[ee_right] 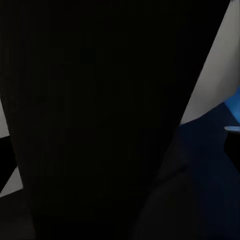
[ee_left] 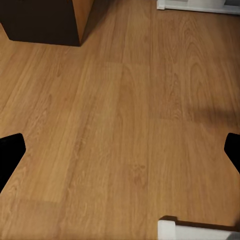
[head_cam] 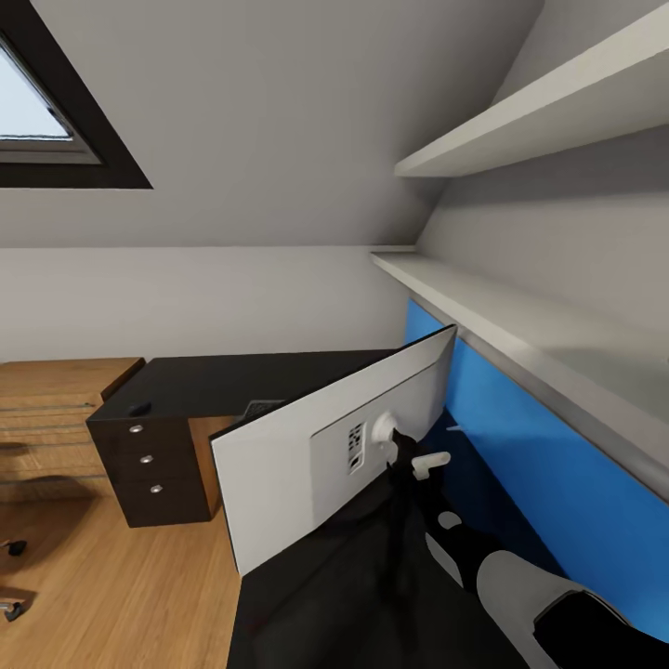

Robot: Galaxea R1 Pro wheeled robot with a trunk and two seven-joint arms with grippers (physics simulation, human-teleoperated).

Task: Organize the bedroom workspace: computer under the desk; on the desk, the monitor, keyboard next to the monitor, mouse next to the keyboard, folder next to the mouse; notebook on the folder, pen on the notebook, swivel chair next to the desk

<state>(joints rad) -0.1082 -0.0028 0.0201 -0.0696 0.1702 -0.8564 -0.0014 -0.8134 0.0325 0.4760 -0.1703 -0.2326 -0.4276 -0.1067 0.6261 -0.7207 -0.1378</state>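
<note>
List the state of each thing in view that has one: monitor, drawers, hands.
monitor: standing on its stand, tilted, white back toward the head camera
desk: top holds a small dark item at the drawer end, too small to identify
drawer unit: all three drawers shut
left hand: open, holding nothing, above the wood floor
right hand: open or shut cannot be told; right wrist view is mostly dark

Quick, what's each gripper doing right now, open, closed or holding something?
Left gripper: open, holding nothing, over bare floor.
Right gripper: cannot be told; its arm reaches behind the monitor.
</note>
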